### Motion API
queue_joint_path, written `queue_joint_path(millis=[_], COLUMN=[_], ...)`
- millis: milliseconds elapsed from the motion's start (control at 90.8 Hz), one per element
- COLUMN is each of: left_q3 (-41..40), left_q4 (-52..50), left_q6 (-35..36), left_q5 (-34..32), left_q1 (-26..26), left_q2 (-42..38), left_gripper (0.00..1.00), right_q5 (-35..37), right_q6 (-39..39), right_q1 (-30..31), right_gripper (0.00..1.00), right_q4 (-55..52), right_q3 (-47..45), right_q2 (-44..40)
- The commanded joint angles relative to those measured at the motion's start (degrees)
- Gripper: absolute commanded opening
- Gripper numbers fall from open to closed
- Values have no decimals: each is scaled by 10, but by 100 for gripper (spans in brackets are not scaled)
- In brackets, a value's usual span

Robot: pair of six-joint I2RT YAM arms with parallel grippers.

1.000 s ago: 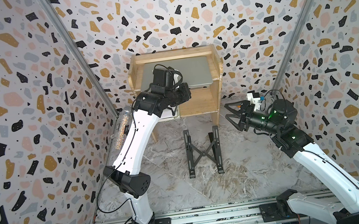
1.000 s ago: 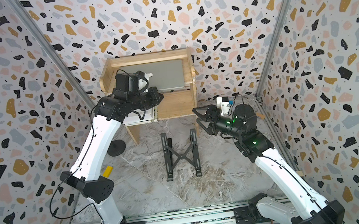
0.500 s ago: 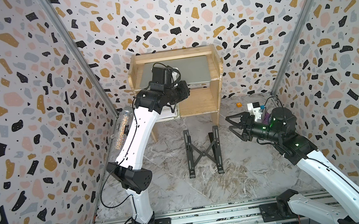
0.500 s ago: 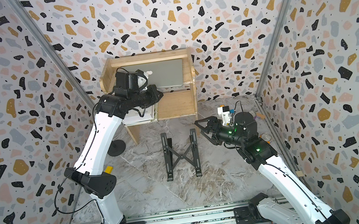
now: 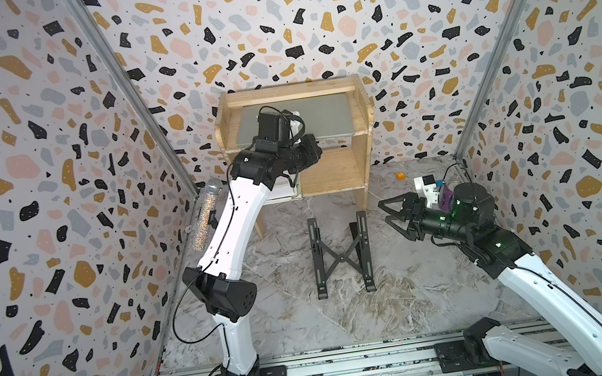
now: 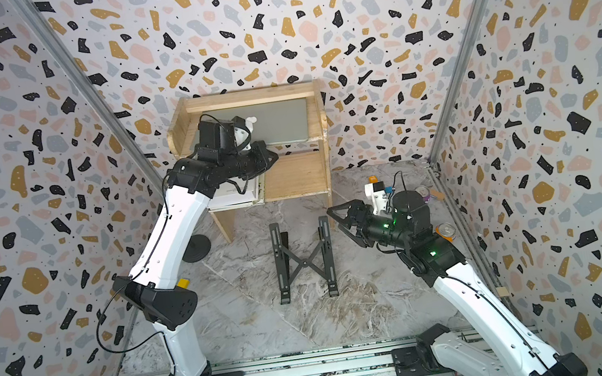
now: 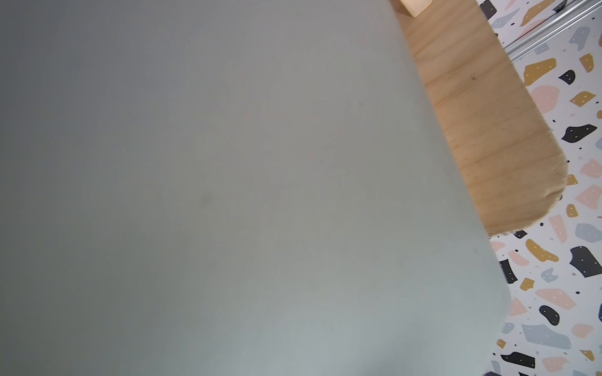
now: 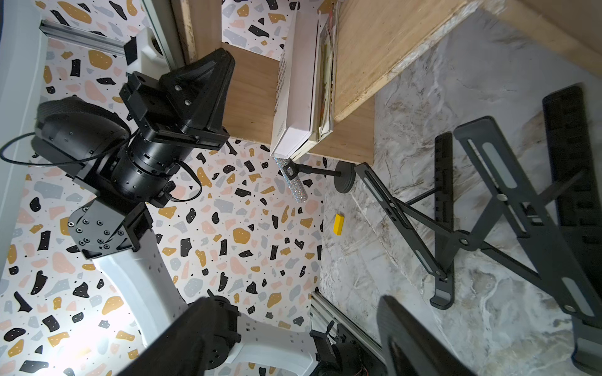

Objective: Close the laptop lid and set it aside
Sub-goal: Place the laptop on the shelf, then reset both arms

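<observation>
Wooden shelf is carrying the closed laptop; left gripper, pressed together, is hovering at its front edge; right gripper, spread, is backing away, so the task is likely wrapping up.

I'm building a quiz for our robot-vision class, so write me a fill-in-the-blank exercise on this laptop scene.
1. On the wooden rack's top shelf, the laptop lies with its lid ____.
2. The left pincer, at the laptop's front edge, is ____.
3. The right pincer, near the black stand, has its jaws ____.
4. The white book lies on the shelf ____ the laptop.

Missing words: closed; shut; open; below.
</observation>
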Motion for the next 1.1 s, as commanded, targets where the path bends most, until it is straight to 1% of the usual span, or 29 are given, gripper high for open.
queue_joint_path(millis=[0,88,143,187,209,275,341,385,463,507,540,573,617,650,672,716,760,804,848,925,1002,1046,1090], left_q3=[-67,-133,-177,-211,-229,-296,-381,-445,-552,-612,-643,-675,-717,-744,-779,-839,-900,-953,-993,-1044,-1074,-1083,-1089], left_q4=[93,132,147,154,156,166,181,193,213,209,196,176,166,166,180,237,303,369,418,479,552,587,606], left_q6=[-9,-17,-14,-9,-4,14,42,70,130,165,175,177,187,189,194,214,259,272,282,298,307,297,290], left_q5=[11,15,15,10,9,-7,-39,-81,-145,-186,-227,-272,-323,-357,-376,-402,-430,-472,-510,-525,-533,-536,-525], left_q1=[5,5,5,5,5,5,5,5,6,6,7,7,8,8,8,8,8,10,17,41,63,81,104], left_q2=[-68,-125,-160,-191,-205,-262,-331,-377,-472,-523,-556,-593,-627,-656,-670,-704,-729,-745,-744,-706,-629,-584,-547], left_gripper=[5,8,12,18,25,53,75,86,99,100,100,100,100,100,100,100,100,100,100,100,100,100,100], right_q5=[-4,-11,-12,-13,-12,4,51,107,236,305,359,421,486,508,519,537,554,578,600,615,610,608,597], right_q6=[-35,-65,-89,-114,-126,-176,-249,-297,-381,-425,-446,-458,-488,-523,-539,-571,-592,-609,-623,-665,-709,-715,-712], right_q1=[-1,-1,-1,-1,-1,-1,-1,-1,-1,-1,-1,-1,-2,-1,-2,-1,-1,-1,-1,-2,-4,-11,-22], right_gripper=[84,87,88,89,89,89,89,89,90,90,85,81,81,82,84,86,86,87,89,90,90,90,90], right_q4=[-17,-31,-52,-71,-79,-126,-187,-228,-271,-274,-268,-236,-178,-135,-112,-69,-20,10,32,90,162,195,220], right_q3=[8,15,24,32,37,53,73,86,92,82,64,39,-5,-32,-49,-82,-107,-127,-138,-166,-205,-222,-237], right_q2=[-3,8,16,24,28,35,38,36,27,20,10,-4,-25,-37,-44,-50,-50,-40,-24,0,20,30,41])
